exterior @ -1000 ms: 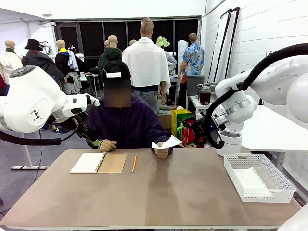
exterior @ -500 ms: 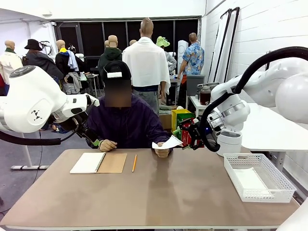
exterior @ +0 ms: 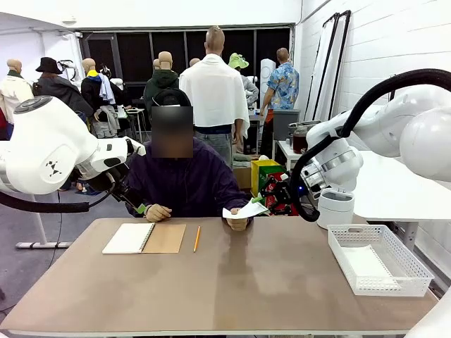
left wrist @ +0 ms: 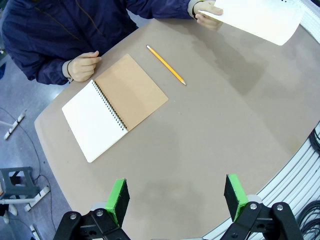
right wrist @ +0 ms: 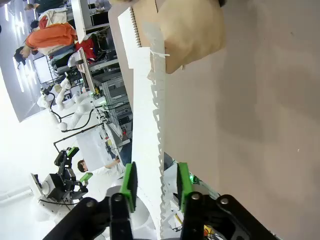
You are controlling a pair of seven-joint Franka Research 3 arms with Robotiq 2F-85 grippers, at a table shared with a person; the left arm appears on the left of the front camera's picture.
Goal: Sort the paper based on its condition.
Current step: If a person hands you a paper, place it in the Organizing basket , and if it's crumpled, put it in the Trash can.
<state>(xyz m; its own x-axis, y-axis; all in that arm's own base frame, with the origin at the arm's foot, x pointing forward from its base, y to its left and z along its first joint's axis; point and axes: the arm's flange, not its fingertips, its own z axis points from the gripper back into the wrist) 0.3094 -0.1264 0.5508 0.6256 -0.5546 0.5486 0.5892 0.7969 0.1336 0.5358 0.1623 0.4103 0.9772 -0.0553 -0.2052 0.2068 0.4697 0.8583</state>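
The person across the table holds up a white sheet of paper (exterior: 243, 210) in one hand (exterior: 238, 223). My right gripper (exterior: 262, 202) has reached the sheet's right edge. In the right wrist view the paper (right wrist: 147, 115), with its ragged torn edge, runs down between my right gripper's (right wrist: 156, 179) green pads (right wrist: 129, 182). The jaws are narrowed, but a gap still shows beside the sheet. My left gripper (left wrist: 177, 197) hangs open and high over the table's left part, holding nothing. The left wrist view shows the paper (left wrist: 260, 17) at the far corner.
A spiral notebook (exterior: 144, 238) lies open on its brown cover at the far left, with a yellow pencil (exterior: 197, 239) beside it. A white mesh tray (exterior: 405, 282) sits at the right edge with a white sheet (exterior: 368, 264) inside. The person's other hand (exterior: 157, 212) rests by the notebook.
My right gripper has moved left up to the held sheet, and its jaws have narrowed around the paper's edge. The left arm has not moved.
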